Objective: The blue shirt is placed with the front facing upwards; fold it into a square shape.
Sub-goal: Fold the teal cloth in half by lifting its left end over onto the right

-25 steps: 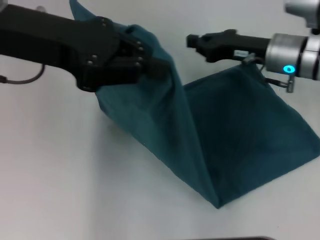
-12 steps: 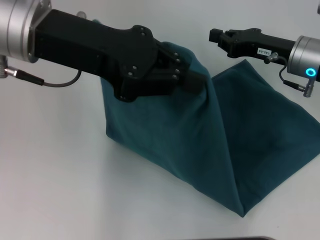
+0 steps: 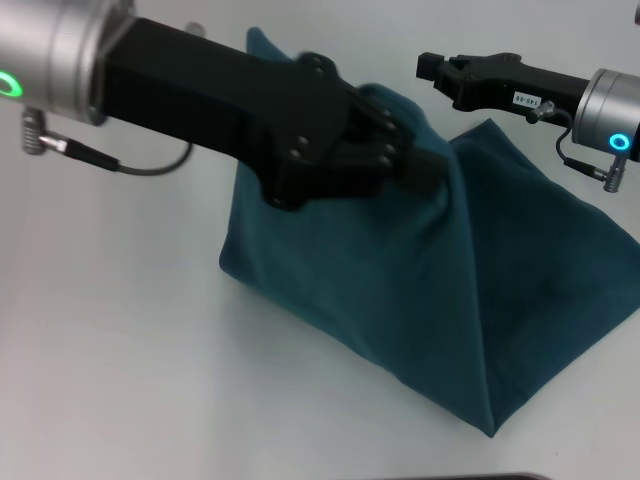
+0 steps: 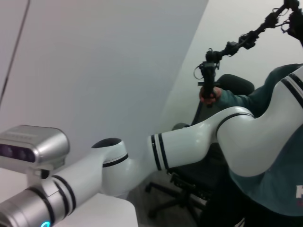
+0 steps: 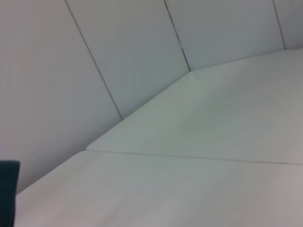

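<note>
The blue shirt point(image 3: 400, 300) lies on the white bench point(image 3: 120, 380) with part of it lifted — a plain teal surface shows, with no lettering in sight. Its lower portion spreads flat toward the right side of the head view, ending in a corner near the bottom edge, while a fold of cloth rises in a ridge up to the left gripper point(image 3: 425, 168).

The left gripper hangs above the middle of the bench, its black body reaching in from the upper left, and its jaws are closed on the raised fold of the shirt, pulling the fabric into a tent-like slope.

The right gripper point(image 3: 432, 68) sits at the upper right, just above the far edge of the shirt and apart from the cloth; its jaws are almost closed.

The left wrist view faces away from the bench — it shows a white robot arm point(image 4: 189, 142), a grey wall and an office chair point(image 4: 199, 189). The right wrist view shows the bench surface, wall panels and a sliver of teal cloth at the edge.
</note>
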`<state>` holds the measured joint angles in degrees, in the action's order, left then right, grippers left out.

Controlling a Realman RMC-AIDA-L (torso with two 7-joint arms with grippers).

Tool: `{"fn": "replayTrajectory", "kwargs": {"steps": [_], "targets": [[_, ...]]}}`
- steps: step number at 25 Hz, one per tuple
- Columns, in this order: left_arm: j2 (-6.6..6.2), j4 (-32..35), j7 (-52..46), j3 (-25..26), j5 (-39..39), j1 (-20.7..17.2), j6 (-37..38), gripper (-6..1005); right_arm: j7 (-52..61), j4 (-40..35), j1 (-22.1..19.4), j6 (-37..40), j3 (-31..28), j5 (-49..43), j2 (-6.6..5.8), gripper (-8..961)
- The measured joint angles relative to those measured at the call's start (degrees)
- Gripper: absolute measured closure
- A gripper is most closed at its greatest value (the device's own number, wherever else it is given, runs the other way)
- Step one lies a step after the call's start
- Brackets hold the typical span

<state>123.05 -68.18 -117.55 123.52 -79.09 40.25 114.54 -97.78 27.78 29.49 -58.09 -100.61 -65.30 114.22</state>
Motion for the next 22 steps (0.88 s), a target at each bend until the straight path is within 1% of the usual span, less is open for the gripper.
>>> {"fn": "replayTrajectory", "kwargs": {"steps": [2, 5, 6, 12, 20, 22], "targets": [[0.46, 0.39, 0.26, -0.94, 0.21, 0.37, -0.39, 970, 0.08, 0.00, -0.04, -0.03, -0.42, 0.00, 0.00, 904], [0.77, 2.54, 0.78, -4.15, 0.39, 1.46, -3.08, 971, 0.07, -0.16, -0.10, -0.23, -0.89, 0.00, -0.02, 903], [0.78, 4.63, 1.15, -6.15, 0.39, 2.44, -4.94, 971, 0.04, -0.22, -0.12, -0.37, -0.96, 0.00, -0.02, 902], [0.87, 8.62, 2.46, -8.04, 0.24, 4.58, -7.07, 971, 0.02, -0.51, -0.15, -0.68, -0.99, 0.00, -0.07, 899], [1.16, 11.23, 2.82, -10.40, -0.08, 7.15, -10.47, 970, 0.51, -0.59, -0.40, -1.05, -1.05, 0.00, -0.18, 895], [1.17, 12.06, 2.83, -10.88, -0.09, 7.76, -11.44, 971, 0.57, -0.37, -0.66, -1.87, -1.59, 0.00, -0.42, 894]]}}
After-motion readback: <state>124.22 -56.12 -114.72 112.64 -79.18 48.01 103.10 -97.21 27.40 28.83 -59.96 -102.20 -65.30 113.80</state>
